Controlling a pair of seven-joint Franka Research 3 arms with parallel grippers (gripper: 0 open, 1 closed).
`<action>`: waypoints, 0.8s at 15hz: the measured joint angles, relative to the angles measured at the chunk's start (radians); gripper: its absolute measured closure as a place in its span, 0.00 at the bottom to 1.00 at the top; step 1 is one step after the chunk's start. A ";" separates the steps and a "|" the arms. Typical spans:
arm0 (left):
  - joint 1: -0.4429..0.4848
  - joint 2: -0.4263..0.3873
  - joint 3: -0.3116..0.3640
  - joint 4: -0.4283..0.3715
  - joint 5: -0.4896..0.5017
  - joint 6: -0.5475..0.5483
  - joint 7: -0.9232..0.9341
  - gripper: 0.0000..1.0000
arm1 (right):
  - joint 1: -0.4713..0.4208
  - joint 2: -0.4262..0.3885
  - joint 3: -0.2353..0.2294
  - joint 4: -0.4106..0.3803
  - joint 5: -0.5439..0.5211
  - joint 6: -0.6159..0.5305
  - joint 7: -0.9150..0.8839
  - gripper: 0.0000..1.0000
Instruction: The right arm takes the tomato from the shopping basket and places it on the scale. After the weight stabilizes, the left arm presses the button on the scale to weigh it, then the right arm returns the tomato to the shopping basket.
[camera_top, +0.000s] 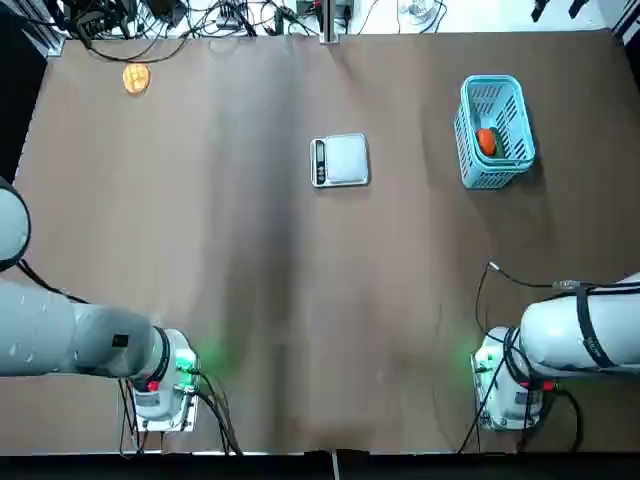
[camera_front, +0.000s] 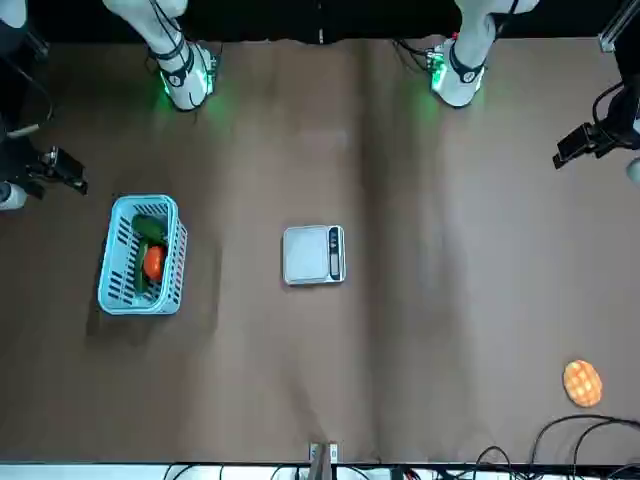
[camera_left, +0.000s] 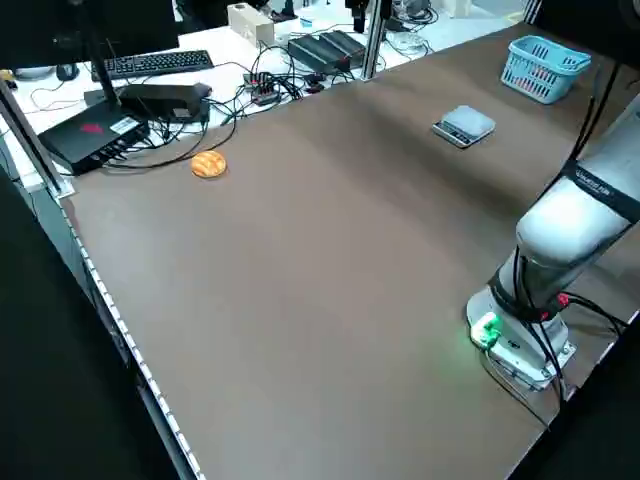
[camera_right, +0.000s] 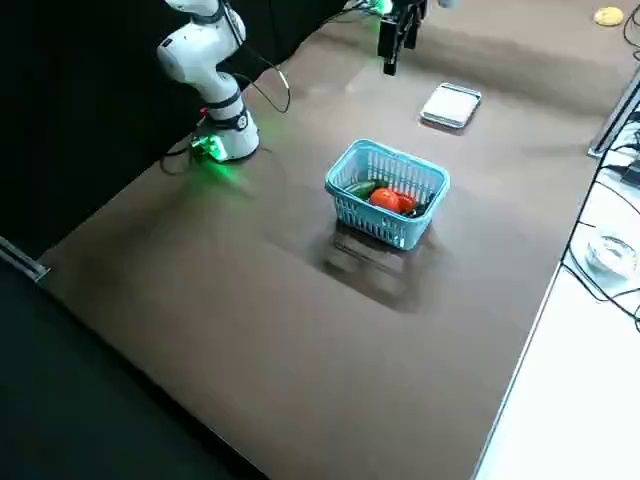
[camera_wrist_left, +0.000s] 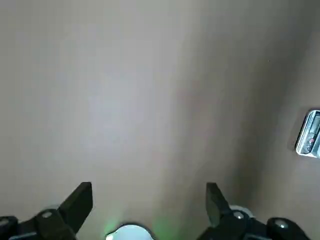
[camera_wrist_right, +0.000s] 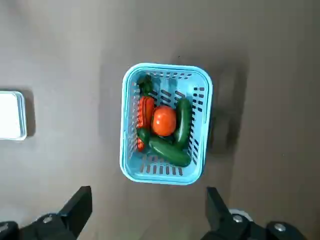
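Both grippers hang jaws apart, my right gripper (camera_wrist_right: 145, 212) high over the shopping basket (camera_wrist_right: 202, 125) to sight the tomato (camera_wrist_right: 164, 121), the scale (camera_top: 341, 160) bare

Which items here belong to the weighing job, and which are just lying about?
Job:
tomato
shopping basket
scale
right gripper, open
left gripper, open

Lying about:
cucumbers in the basket
round yellow-orange item
cables beyond the table edge
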 joint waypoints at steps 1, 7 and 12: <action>0.000 0.000 0.000 0.000 0.000 -0.001 0.000 0.00 | 0.000 0.000 0.000 0.000 0.000 0.000 0.000 0.00; -0.002 0.000 -0.001 -0.001 0.000 -0.037 0.000 0.00 | 0.000 0.000 0.000 0.000 0.000 -0.002 0.001 0.00; -0.003 0.001 -0.002 -0.001 0.000 -0.038 0.000 0.00 | 0.000 0.000 0.000 0.000 0.002 -0.002 0.001 0.00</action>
